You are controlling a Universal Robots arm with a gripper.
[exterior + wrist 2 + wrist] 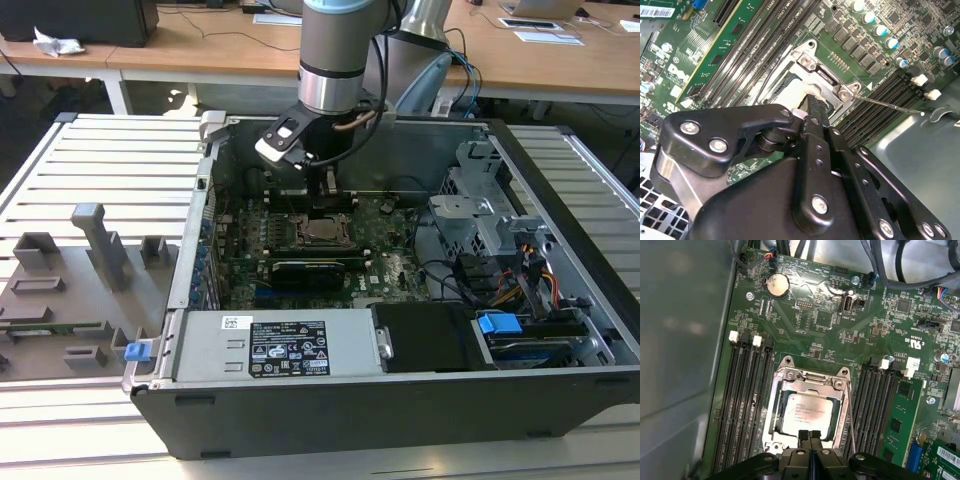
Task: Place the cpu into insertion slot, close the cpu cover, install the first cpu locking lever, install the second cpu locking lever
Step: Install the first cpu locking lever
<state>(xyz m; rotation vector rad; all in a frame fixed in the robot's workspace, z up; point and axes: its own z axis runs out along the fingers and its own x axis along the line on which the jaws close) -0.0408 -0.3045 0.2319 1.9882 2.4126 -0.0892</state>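
Slatted table [110,160] carries open computer case [400,415] and grey tray [50,320].

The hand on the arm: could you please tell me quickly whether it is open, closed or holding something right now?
The hand is closed, with nothing visible in its grip, at the edge of the cpu cover.

Print on the power supply's label [288,347] and the cpu [806,413] is illegible.

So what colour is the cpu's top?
Dull silver-grey with small dark print; the cpu shows best in the first wrist view.
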